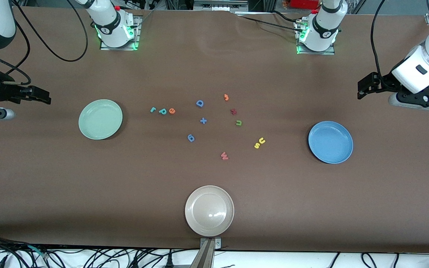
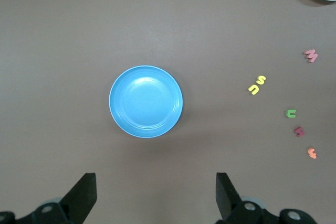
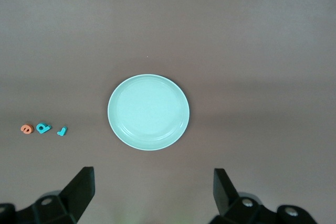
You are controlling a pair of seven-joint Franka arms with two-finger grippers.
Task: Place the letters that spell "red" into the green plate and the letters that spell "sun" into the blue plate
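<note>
At the right arm's end of the tabletop, the right gripper hangs in the air with its fingers spread and nothing between them, and the green plate lies empty close by. Beside that plate, toward the middle, the teal "r", the teal "d" and the orange "e" sit in a tight row, almost touching. The middle cluster holds a blue "D", a plus sign, a red "w", an orange hook piece and a dark red letter; none of these belongs to either word. The olive "n" lies among them, and the yellow "s" and "u" touch each other, nearer the front camera. The blue plate is empty, and the left gripper hangs wide open over the left arm's end. To start well, the right gripper should probably take the "r" first, as the outermost of its row, coming straight down so its fingers do not knock the "d".
</note>
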